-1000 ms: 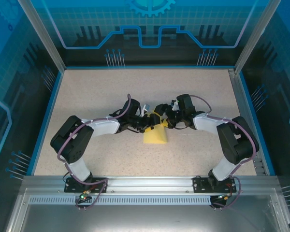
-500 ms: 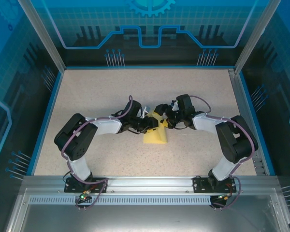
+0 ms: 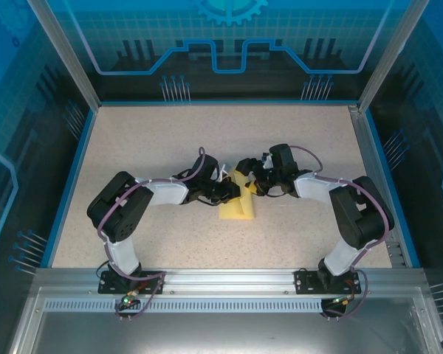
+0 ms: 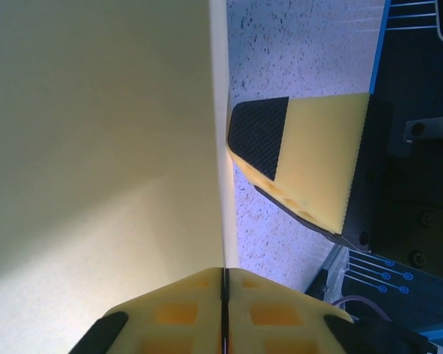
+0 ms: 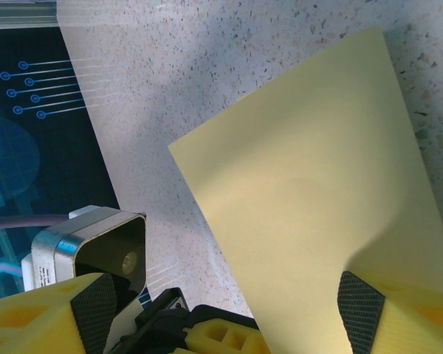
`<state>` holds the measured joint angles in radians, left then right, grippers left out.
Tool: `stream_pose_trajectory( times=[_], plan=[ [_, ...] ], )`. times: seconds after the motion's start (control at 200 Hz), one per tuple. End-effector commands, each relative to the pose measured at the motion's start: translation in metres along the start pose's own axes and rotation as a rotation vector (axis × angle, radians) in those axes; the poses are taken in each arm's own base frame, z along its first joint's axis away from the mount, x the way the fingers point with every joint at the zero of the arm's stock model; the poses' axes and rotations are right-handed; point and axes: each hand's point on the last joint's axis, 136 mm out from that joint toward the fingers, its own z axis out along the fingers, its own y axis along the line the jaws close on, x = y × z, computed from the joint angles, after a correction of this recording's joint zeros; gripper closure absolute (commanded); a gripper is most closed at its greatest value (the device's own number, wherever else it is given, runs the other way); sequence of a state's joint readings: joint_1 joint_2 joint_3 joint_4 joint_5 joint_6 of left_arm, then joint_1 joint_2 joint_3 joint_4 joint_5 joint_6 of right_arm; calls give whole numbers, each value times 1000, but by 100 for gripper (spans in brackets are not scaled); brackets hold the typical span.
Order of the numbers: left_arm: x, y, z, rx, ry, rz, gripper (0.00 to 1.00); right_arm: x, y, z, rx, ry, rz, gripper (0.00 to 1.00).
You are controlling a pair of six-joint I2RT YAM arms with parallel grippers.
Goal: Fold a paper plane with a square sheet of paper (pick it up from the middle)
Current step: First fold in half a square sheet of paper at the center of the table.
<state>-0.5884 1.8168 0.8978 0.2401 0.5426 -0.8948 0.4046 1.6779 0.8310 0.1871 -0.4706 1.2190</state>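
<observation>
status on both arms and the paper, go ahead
Left gripper shut on edge of yellow paper. Right gripper open, fingers astride it. Grippers crowded close together mid-table.

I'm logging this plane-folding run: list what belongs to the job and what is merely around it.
Job:
- yellow paper
- left gripper, shut on it
- right gripper, open

Just there:
- speckled table
- blue back panel
- aluminium rail

A beige speckled bench [image 3: 155, 140] edged with blue trim [image 3: 229, 102] sits inside translucent blue wall panels [image 3: 229, 44] printed with circuit patterns, framed by silver aluminium posts [image 3: 63, 51], under even light.
</observation>
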Motion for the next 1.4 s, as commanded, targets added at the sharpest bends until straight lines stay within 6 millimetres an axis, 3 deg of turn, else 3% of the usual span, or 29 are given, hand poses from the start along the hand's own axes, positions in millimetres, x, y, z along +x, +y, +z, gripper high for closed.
stream_pose_trajectory(
  times=[0.0, 0.37, 0.65, 0.775, 0.795, 0.86, 1.065, 1.25, 1.396],
  plan=[
    [-5, -9, -4, -10, -13, 41, 92, -2, -13, -11, 46, -19, -17, 16],
    [-21, 13, -26, -38, 30, 40, 89, 5, -11, -46, 124, -33, -242, 10],
    [-20, 30, -31, -46, 56, -2, 88, 13, -6, -50, 152, -23, -373, 10],
    [-19, 38, -32, -61, 43, -29, 87, 17, -19, -35, 175, 50, -356, 16],
    [-19, 38, -33, -61, 43, -31, 87, 14, -8, -34, 154, 51, -367, 16],
    [-18, 41, -33, -71, 40, -42, 87, 17, -7, -22, 148, 94, -369, 19],
    [-13, 46, -36, -85, 33, -64, 87, 16, -27, 6, 239, 168, -364, 26],
    [-13, 50, -39, -96, 26, -69, 86, 19, -37, 18, 235, 217, -364, 27],
    [-17, 52, -42, -98, 17, -65, 85, 24, -42, 19, 216, 232, -349, 34]
  ],
)
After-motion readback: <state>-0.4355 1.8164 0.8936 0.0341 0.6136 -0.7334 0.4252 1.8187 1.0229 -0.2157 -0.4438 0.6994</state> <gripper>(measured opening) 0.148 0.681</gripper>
